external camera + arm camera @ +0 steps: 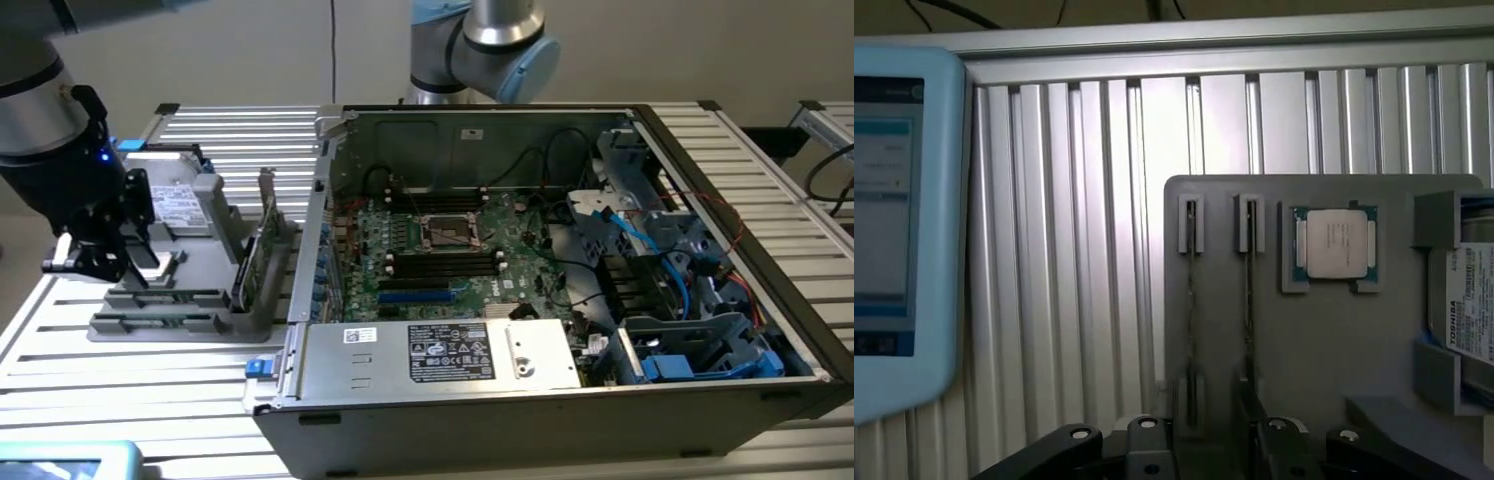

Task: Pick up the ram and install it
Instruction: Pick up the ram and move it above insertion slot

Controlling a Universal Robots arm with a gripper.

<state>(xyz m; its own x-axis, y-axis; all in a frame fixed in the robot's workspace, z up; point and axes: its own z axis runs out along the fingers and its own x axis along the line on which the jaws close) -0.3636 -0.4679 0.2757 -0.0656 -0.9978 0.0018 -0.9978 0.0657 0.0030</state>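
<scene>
Hand [96,262]: fingers apart, gripping nothing, poised low over your grey tray [1334,350].
Ram [1191,300]: stands on edge in a tray slot, likely so the fingers can straddle it. A second stick [1249,300] sits just beside it, so you have little side room.
Open case [534,400]: well apart across the ribbed surface [1074,250].

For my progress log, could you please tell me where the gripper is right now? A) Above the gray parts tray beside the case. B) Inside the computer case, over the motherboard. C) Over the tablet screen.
A: the gripper hangs over the gray parts tray, to the exterior view's left of the open computer case, and the wrist view looks down on ram seated in the tray's slots.
</scene>
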